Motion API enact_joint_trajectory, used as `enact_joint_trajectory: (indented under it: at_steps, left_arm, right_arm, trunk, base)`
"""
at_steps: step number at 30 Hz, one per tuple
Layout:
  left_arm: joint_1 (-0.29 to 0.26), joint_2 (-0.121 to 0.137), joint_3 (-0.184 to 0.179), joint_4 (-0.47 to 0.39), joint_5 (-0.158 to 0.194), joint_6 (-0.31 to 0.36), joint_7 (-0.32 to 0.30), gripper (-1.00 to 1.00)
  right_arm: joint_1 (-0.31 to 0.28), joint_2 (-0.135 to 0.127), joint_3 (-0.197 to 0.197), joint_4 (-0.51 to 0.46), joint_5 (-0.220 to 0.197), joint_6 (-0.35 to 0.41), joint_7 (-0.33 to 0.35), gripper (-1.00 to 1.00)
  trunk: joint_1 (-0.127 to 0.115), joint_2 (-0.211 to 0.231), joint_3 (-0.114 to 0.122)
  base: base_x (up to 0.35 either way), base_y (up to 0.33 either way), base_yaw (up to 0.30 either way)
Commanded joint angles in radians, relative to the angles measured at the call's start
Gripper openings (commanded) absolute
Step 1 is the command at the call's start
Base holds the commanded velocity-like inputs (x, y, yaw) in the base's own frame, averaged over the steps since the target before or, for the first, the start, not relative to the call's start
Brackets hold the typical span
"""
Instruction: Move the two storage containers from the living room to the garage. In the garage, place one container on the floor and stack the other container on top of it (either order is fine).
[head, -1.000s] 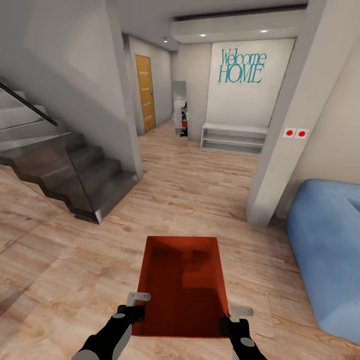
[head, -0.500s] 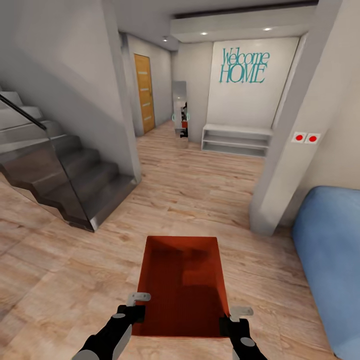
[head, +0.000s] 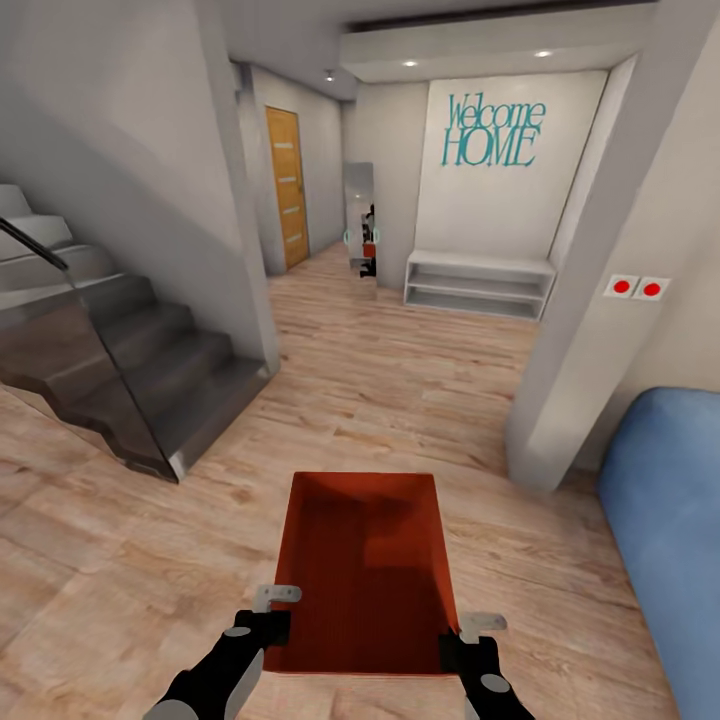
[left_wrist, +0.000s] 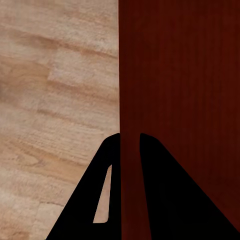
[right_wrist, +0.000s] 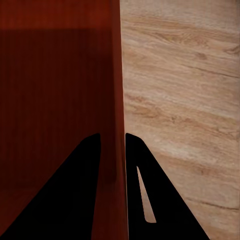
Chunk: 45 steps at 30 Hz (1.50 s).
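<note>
Container (head: 365, 570) edges pinched w/ fingers (left_wrist: 112, 150), hallway open.

Storage container (head: 365, 570): one orange-red, shallow, rectangular, open-top plastic bin. Interior finely ribbed along its length; far inner wall in shadow, a lighter patch over the right half of the bottom. Pose: level, open side up, long axis pointing away from the robot, carried above the light wood plank floor (head: 400, 380) of the living room. Support: its left long wall is pinched between the left gripper (left_wrist: 130, 137) fingers (left_wrist: 107, 150) near the close corner, its right long wall likewise between the right gripper (right_wrist: 112, 136) fingers (right_wrist: 135, 145). Contents: none.
</note>
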Motion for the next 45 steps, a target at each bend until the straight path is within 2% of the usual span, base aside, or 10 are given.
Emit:
enact_joint_trajectory:
  at_steps: [1,45]
  left_arm:
    - [-0.001,-0.009,-0.010,-0.005,0.000,0.006,-0.027,-1.00]
    - [-0.001,-0.009,-0.011,-0.003,0.000,0.005,-0.027,-1.00]
  right_arm:
    - [0.000,0.001,-0.003,0.008,0.004,0.029,-0.008,-1.00]
    - [0.001,0.001,-0.002,0.008,0.004,0.026,-0.008,-1.00]
  trunk:
    - [0.001,-0.001,-0.001]
    - [0.001,-0.001,-0.001]
  base:
    - [0.336,0.000,0.000]
    - [0.336,0.000,0.000]
